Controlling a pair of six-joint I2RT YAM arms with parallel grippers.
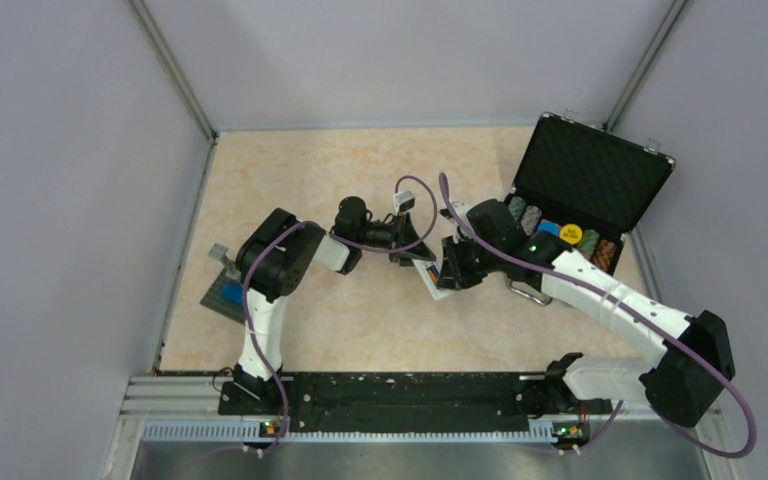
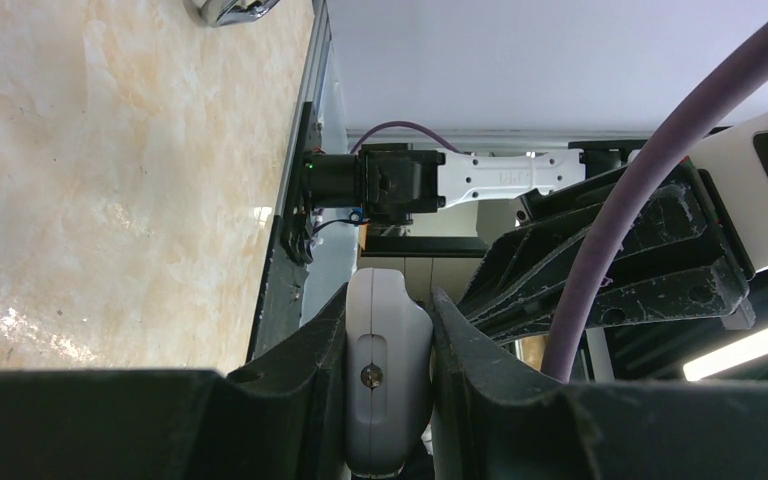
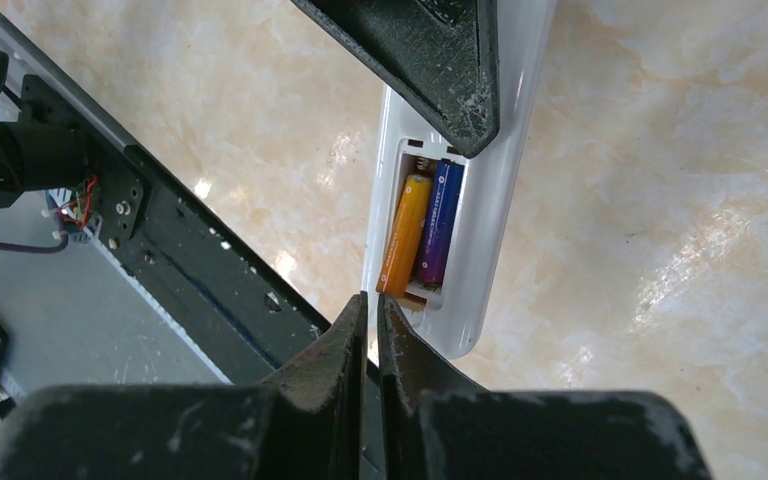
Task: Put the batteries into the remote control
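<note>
The remote control (image 3: 490,230) sits near the middle of the table (image 3: 660,300), between the two grippers, with its back turned toward the right wrist camera and its battery bay uncovered. Two cells lie side by side in the bay and touch along their length: an orange battery (image 3: 404,235) on the side nearer the arm bases and a purple battery (image 3: 439,225) beside it. Both are seated lengthwise in the recess, and a spring shows at their far end.

The left gripper (image 2: 385,310) is clamped on the remote's far end. One black finger lies across the back just above the bay, and the other presses the opposite face. I cannot tell whether the remote's free end touches the table.

The right gripper (image 3: 372,305) points at the near end of the bay. Its jaws are drawn together with only a thin slit between them, and its tips are right at the remote's edge beside the orange battery. I cannot tell whether they pinch anything.

Farther right stands an open black case (image 1: 600,170) with poker chips (image 1: 560,232) in its tray. A dark grey card (image 1: 222,295) lies at the table's left edge.
</note>
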